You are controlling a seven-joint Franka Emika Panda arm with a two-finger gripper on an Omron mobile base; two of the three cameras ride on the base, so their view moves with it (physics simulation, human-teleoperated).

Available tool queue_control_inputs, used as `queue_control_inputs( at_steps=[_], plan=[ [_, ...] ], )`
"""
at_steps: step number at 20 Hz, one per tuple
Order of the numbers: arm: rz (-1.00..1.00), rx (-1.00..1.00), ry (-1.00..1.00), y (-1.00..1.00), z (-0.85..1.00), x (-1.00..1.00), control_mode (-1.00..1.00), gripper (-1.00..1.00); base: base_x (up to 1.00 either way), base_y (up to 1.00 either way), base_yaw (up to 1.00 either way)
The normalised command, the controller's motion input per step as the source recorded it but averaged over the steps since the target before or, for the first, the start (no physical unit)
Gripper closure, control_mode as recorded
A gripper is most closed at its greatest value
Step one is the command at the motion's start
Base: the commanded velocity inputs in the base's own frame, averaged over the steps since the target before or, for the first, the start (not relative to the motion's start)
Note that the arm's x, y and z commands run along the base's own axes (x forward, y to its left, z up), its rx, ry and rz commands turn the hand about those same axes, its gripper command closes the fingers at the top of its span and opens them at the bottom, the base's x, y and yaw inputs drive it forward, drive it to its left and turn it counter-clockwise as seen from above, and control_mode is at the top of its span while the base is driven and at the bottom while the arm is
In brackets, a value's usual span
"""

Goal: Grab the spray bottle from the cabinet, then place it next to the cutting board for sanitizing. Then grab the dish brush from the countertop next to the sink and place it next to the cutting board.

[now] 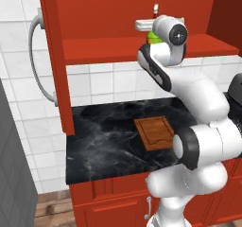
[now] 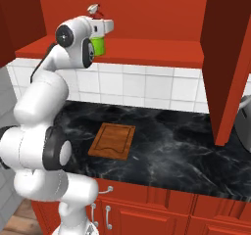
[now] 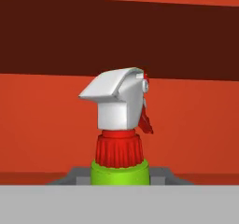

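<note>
The spray bottle point(image 3: 120, 125), green with a red collar and a white trigger head, stands upright at the red shelf of the open cabinet point(image 1: 104, 48). My gripper point(image 3: 120, 177) is shut on its green body, with a grey finger showing at each side. From the base views the hand point(image 1: 150, 31) point(image 2: 99, 37) reaches in over the shelf edge, with the bottle point(image 1: 152, 36) point(image 2: 99, 45) in it. The cutting board point(image 1: 153, 133) point(image 2: 112, 140) lies flat on the black countertop point(image 1: 104, 136) below. The dish brush and the sink are out of view.
The cabinet's open doors hang at both sides, one point(image 1: 54, 56) with a curved grey handle point(image 1: 38, 60), the other point(image 2: 230, 58) at the right. A dark rounded appliance point(image 1: 235, 93) sits at the counter's right end. A tall grey panel point(image 1: 14, 164) stands at the left.
</note>
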Motion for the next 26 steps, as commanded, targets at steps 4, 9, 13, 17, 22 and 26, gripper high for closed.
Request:
queue_control_inputs(
  at_steps=[4, 9, 13, 17, 22, 26],
  plan=[
    [0.0, 0.0, 0.28, -0.42, 0.39, -1.0, -1.0, 1.0, 0.0, 0.0, 0.0],
    [0.0, -0.01, 0.18, -0.83, -0.28, -0.96, -1.0, 1.0, 0.0, 0.0, 0.0],
    [0.12, 0.0, 0.0, -1.0, -0.59, -1.0, -1.0, 1.0, 0.0, 0.0, 0.0],
    [0.21, 0.01, -0.19, -0.9, -0.63, -0.92, -1.0, 1.0, 0.0, 0.0, 0.0],
    [0.24, 0.11, -0.25, -0.45, -0.73, -0.5, -1.0, 1.0, 0.0, 0.0, 0.0],
    [0.28, 0.08, -0.26, -0.14, -0.6, -0.03, -1.0, 1.0, 0.0, 0.0, 0.0]
  ],
)
